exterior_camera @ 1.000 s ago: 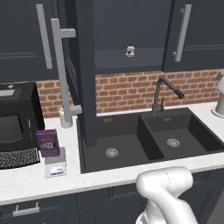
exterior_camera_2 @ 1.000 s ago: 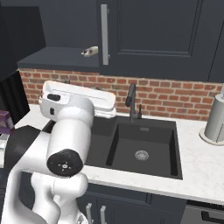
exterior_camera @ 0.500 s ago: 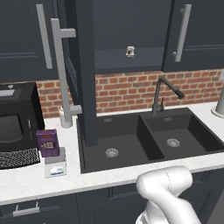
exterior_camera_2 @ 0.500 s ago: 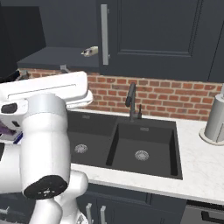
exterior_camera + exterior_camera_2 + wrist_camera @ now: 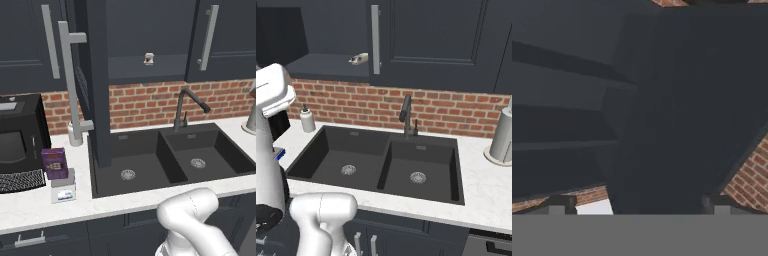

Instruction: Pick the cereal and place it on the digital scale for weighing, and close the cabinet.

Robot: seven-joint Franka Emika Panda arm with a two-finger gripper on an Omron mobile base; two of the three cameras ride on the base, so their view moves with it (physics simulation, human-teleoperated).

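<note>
Left base view: cereal [image 5: 55, 163] already sits on the scale [image 5: 63, 188]; right base view: I've swung up toward the cabinet [image 5: 92, 80] door at 11 o'clock, fingers apart.

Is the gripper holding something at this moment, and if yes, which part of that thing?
Nothing is held. In the hand view the gripper faces the dark navy cabinet door with nothing between its fingertips; the purple cereal box already stands on the light-grey scale.

Glossy white rounded arm [image 5: 321, 210] segments, dark joint rings; small dark fingers [image 5: 557, 204]
</note>
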